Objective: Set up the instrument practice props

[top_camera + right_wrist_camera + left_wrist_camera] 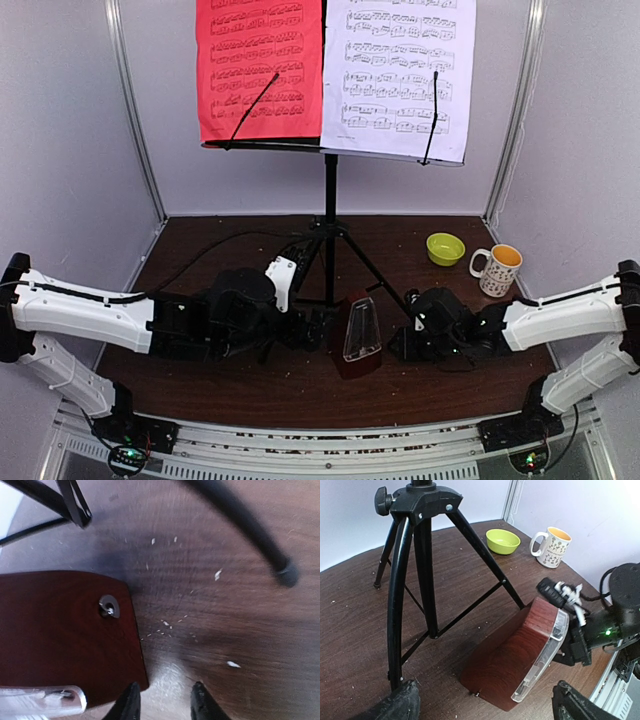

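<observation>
My biggest worry is the music stand. It is up at the middle of the desk with the red sheet and the white sheet on it, and both arms reach in low among its legs; a sideways swing of either wrist could catch a leg and rock the stand, and I judge the sheets would slide off first.

Next is the metronome. It stands just in front of the stand, beside its right front leg, with a gripper on each side. The left gripper has its fingers wide apart with nothing between them, and the metronome lies ahead of the gap. The right gripper has its fingers nearly together with only bare desk in the narrow gap; it grips nothing and sits just beside the metronome's lower edge. Pushing in from that side would, I think, shove the tall body over rather than take it; the clear cover looks slippery under a pinch; the winding key on the side face could snag a finger.

Around the stand, that right front leg bars a wider approach for the right arm. The mug and the green bowl sit to the right of the stand, well apart from the metronome and no part of the job. Pale crumbs dot the desk near the stand's feet.
</observation>
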